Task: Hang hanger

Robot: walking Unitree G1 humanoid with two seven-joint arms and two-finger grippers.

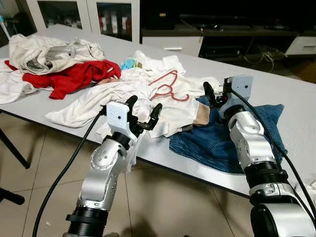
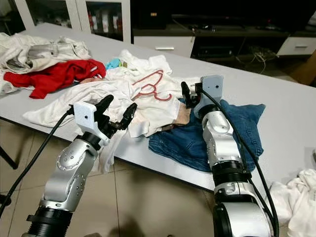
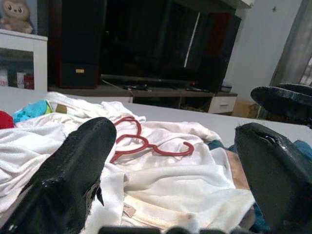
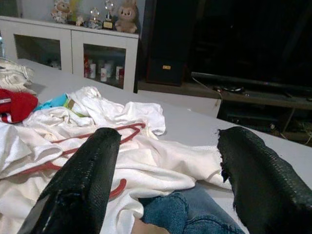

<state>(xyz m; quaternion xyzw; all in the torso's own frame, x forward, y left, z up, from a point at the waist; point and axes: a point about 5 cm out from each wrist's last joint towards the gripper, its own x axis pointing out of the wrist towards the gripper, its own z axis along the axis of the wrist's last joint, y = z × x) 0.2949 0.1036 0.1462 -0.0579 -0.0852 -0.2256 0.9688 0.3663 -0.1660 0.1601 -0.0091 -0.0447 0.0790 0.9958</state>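
Two grippers are held up over the near edge of a grey table (image 1: 296, 113) that is covered in clothes. The left gripper (image 1: 143, 112) has its black fingers spread wide apart, and they hold nothing. Past its fingertips lies a white shirt (image 1: 163, 101), and on that shirt lies the red hanger (image 1: 167, 87). The hanger is flat on the cloth, a little way beyond the left fingers, and nothing touches it. From the left wrist view the hanger (image 3: 146, 144) sits in the gap between the two fingers (image 3: 73, 180), farther off on the white cloth.

The right gripper (image 1: 213, 95) also has its fingers apart and holds nothing. It hangs over the edge of some blue jeans (image 1: 217, 138), which lie under and beside it. The hanger is off to the left of these fingers, near but not touching. From the right wrist view the hanger (image 4: 87, 141) lies beyond the one finger (image 4: 83, 185), with the jeans (image 4: 185, 212) low between both fingers.

To the left of the hanger are a red top (image 1: 74, 76) and a heap of pale clothes (image 1: 49, 52).
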